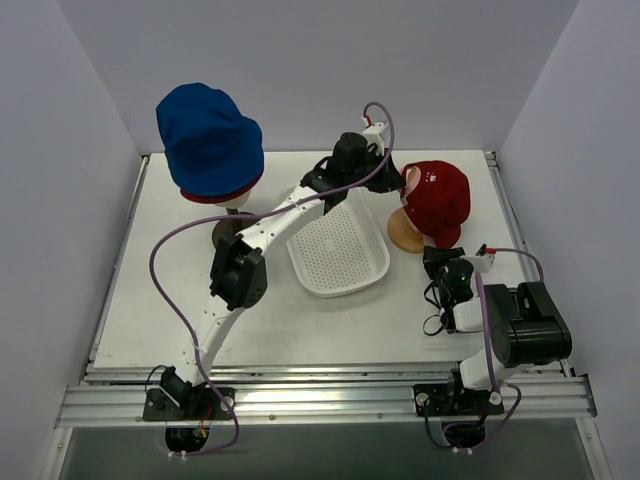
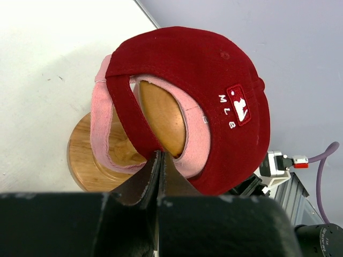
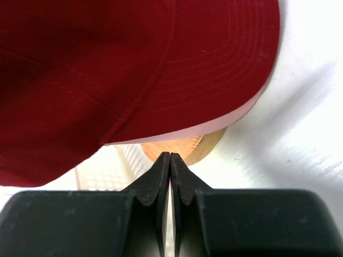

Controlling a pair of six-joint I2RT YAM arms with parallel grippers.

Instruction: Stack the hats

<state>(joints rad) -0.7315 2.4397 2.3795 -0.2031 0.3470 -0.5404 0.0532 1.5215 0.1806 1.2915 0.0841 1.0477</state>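
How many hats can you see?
4. The blue hat sits on the left stand over a dark red hat; the red cap covers the pink cap on the right stand. More may hide underneath.

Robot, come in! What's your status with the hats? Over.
Both tools shut: left tool at the back strap of the red cap, right tool by its brim. Red cap sits over pink cap; blue hat over dark red hat. Basket between stacks.

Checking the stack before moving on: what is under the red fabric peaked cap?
Under the red peaked cap sits a pink fabric peaked cap, both on a wooden egg-shaped head form with a round wooden base. The pink cap's crown and the form's top are covered.
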